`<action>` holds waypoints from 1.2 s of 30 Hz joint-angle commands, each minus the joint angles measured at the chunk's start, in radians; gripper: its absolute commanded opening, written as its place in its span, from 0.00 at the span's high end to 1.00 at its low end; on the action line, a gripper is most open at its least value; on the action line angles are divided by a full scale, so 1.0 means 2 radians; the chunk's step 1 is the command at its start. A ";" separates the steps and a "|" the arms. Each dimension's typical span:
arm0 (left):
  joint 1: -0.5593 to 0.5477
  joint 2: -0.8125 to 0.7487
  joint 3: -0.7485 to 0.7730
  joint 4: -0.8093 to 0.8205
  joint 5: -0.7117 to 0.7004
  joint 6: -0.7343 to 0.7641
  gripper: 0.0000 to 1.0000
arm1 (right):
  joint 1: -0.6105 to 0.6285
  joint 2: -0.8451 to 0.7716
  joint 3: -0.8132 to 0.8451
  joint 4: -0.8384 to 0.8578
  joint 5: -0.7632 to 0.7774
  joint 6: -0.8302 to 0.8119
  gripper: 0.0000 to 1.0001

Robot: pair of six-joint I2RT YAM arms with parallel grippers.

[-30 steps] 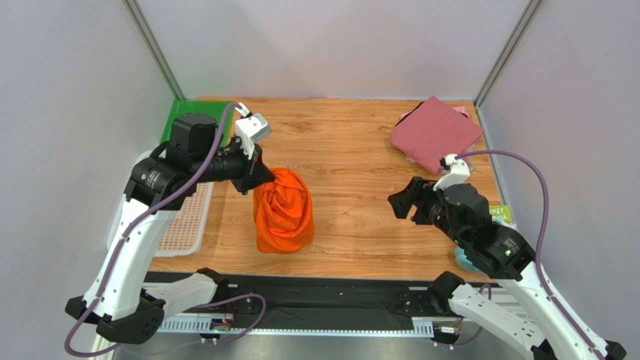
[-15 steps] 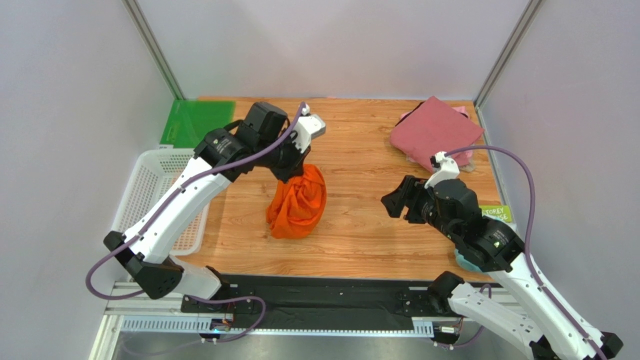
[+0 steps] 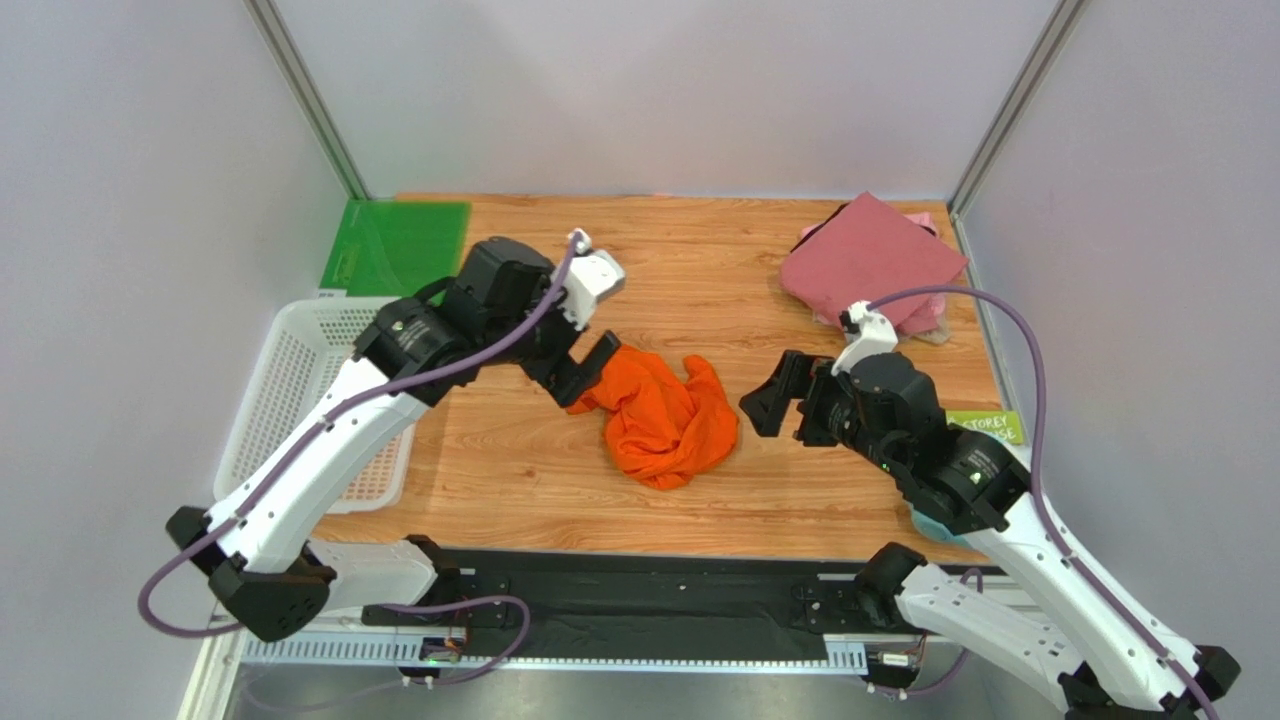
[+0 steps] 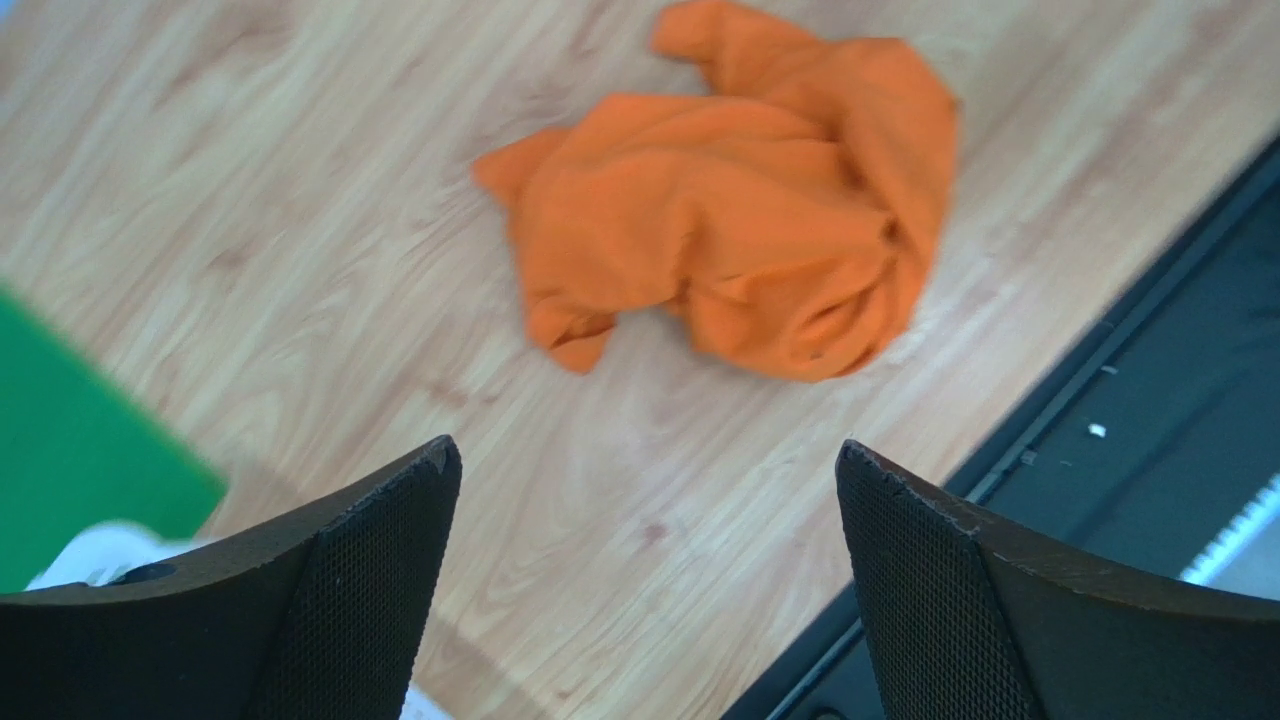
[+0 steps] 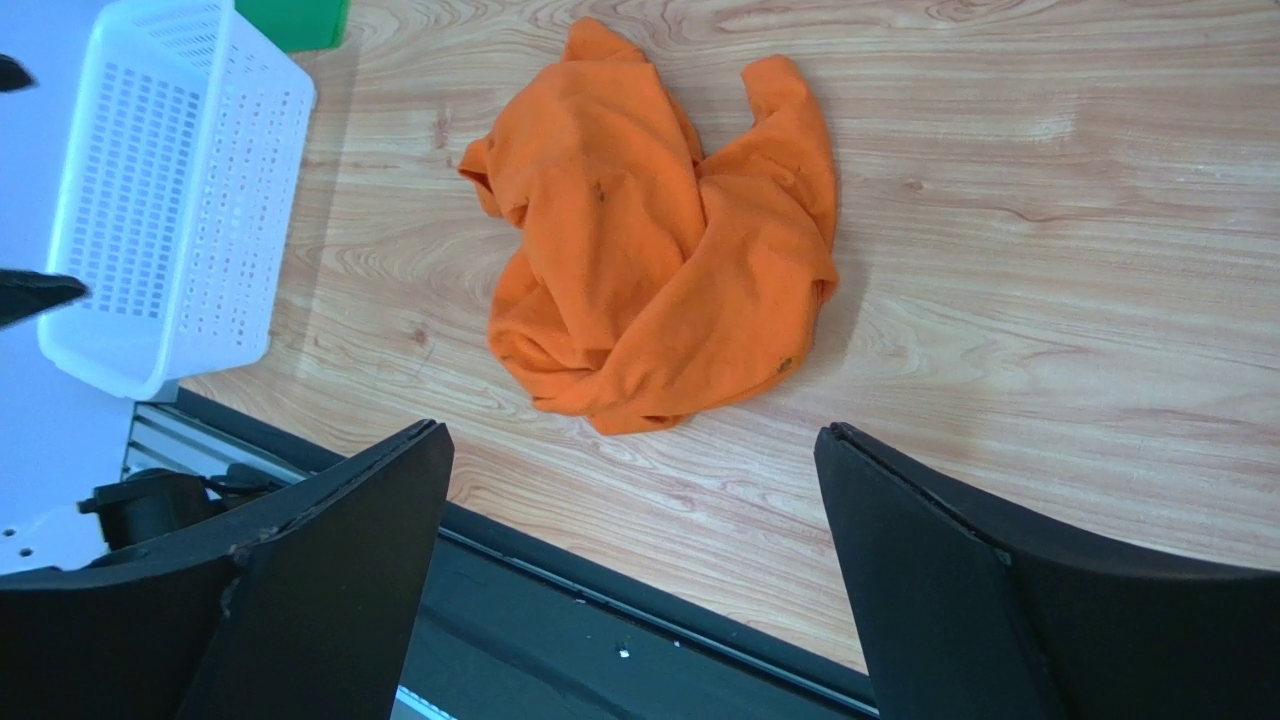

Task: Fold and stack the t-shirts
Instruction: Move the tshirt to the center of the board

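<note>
A bright orange t-shirt (image 3: 661,420) lies crumpled in the middle of the table, also in the left wrist view (image 4: 736,240) and the right wrist view (image 5: 661,255). My left gripper (image 3: 583,365) hangs open just left of it, with bare wood between the fingers (image 4: 643,465). My right gripper (image 3: 774,398) is open just right of the shirt and holds nothing (image 5: 631,435). A maroon-red t-shirt (image 3: 872,263) lies folded at the back right. A pale pink one (image 3: 932,312) peeks out from under it.
A white mesh basket (image 3: 323,398) sits at the table's left edge. A green sheet (image 3: 394,248) lies at the back left corner. A green label (image 3: 992,428) is at the right edge. A black rail (image 3: 646,593) runs along the near edge.
My left gripper has let go of the orange shirt, which dropped from a hanging bundle into a crumpled heap. The left arm has lowered toward the table. My right gripper has opened wider and edged left.
</note>
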 commanded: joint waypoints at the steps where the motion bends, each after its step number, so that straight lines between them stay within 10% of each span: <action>1: 0.073 -0.064 -0.011 0.021 -0.014 -0.005 0.00 | 0.009 0.028 0.005 0.013 0.000 -0.012 0.00; 14: 0.097 -0.028 -0.177 0.086 0.009 -0.055 0.11 | 0.027 0.148 -0.008 0.078 -0.023 0.001 0.01; 19: 0.120 0.012 -0.181 0.129 0.021 -0.058 0.21 | 0.020 0.185 -0.035 0.094 -0.040 0.025 0.33; 36: 0.158 0.230 -0.142 0.168 0.032 -0.055 0.34 | -0.023 0.239 -0.048 0.132 -0.104 0.029 0.21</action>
